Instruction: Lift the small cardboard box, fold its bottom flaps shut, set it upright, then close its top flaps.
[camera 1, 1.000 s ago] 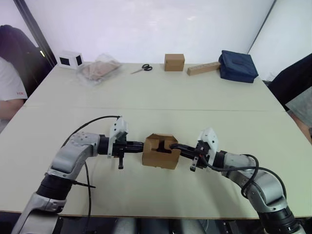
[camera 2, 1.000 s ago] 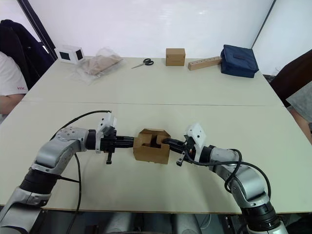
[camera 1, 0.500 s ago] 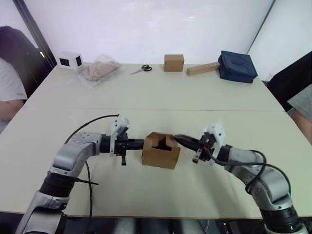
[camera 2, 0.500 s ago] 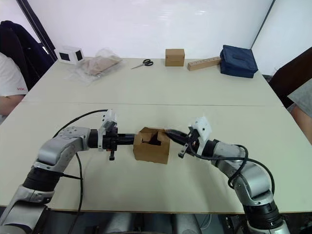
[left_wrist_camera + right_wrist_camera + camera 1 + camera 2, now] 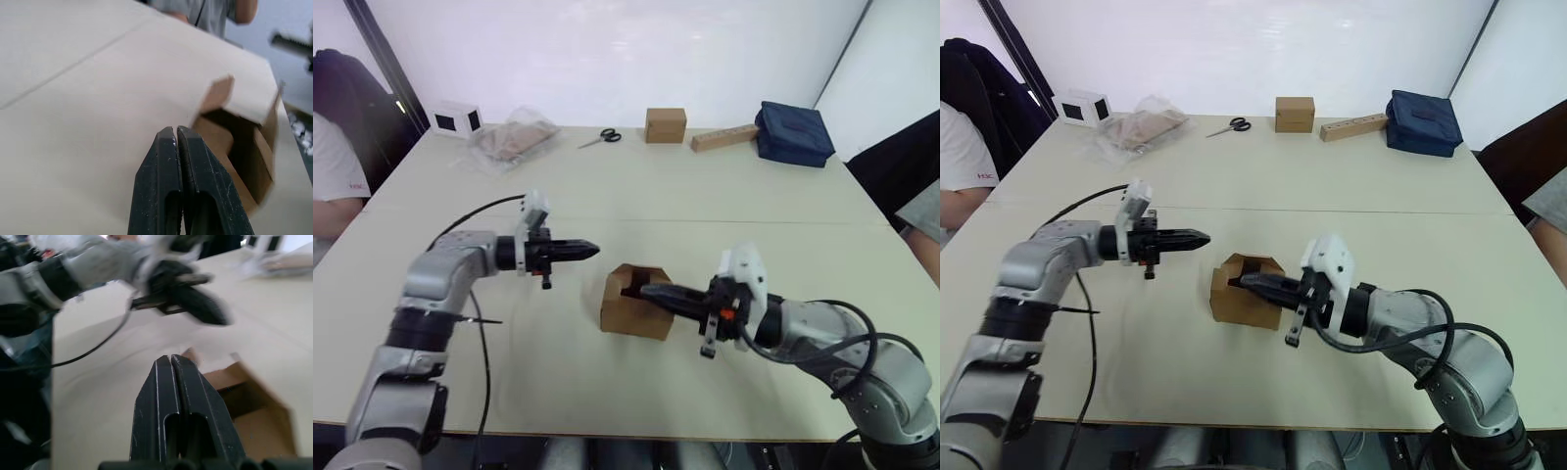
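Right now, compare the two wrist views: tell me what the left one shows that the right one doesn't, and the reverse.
Left wrist view: the left gripper from behind, shut, and a person in grey beyond the table's edge. Right wrist view: the right gripper, shut, with the left gripper and its arm opposite. Both: the small cardboard box, its open end in sight, on the pale table.

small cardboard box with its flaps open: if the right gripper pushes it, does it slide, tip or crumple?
Probably slides: the small cardboard box sits flat on the smooth table and looks empty, so light. Its upright flaps are thin and hinged, so likely to fold under the shut right gripper. A push high on a wall might tip it.
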